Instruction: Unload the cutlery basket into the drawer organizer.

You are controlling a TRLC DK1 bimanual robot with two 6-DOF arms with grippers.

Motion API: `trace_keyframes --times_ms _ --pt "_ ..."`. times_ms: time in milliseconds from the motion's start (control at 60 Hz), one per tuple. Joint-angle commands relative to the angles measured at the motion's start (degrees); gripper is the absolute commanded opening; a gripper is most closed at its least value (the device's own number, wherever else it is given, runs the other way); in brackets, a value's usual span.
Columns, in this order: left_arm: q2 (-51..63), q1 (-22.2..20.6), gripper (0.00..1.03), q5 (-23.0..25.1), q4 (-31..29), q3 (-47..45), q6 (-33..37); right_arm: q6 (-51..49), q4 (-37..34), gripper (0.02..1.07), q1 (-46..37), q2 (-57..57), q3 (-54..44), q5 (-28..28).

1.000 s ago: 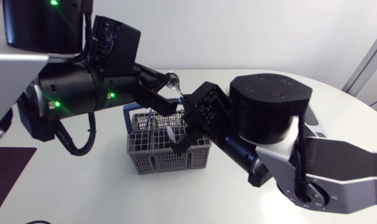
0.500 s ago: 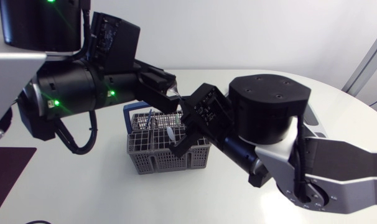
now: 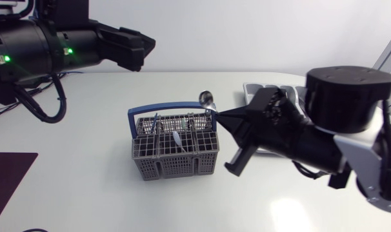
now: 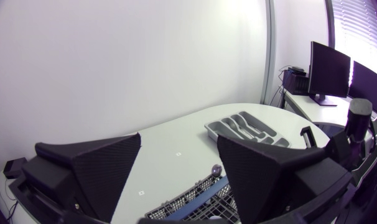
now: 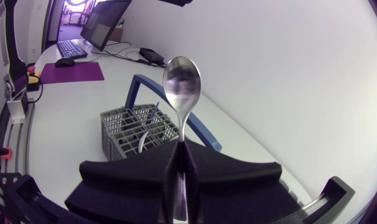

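Our right gripper (image 5: 181,149) pinched one spoon (image 5: 182,81); the left wrist view alone showed our left gripper (image 4: 179,168) clearly spread.

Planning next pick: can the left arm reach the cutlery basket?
Probably yes: the left arm hangs with jaws open and empty, nothing covers the cutlery basket, the right arm holds a spoon aside.

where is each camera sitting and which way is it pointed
Head view: fixed above the table, looking down on the basket; both arms show, the right gripper shut on the spoon.
Left wrist view: on the left arm, facing across the table to the organizer; the left gripper shows, open.
Right wrist view: on the right arm, facing the basket past its own fingers and spoon.
Shared: all three show the basket.
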Motion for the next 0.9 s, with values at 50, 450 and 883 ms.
trace_keyframes --times_ms 50,450,883 --pt "0.2 2.6 0.98 4.8 -4.7 1.1 3.8 -5.2 -8.8 0.08 -10.5 -6.3 -1.2 -11.4" --pt "0.7 -0.7 0.97 11.1 -11.0 -5.3 21.2 -41.9 -35.3 0.08 -42.1 3.5 3.5 -36.1" --pt "2.2 -4.4 0.96 15.3 -13.3 -10.5 52.3 -70.1 -40.1 0.08 -59.3 30.5 17.1 -33.4"
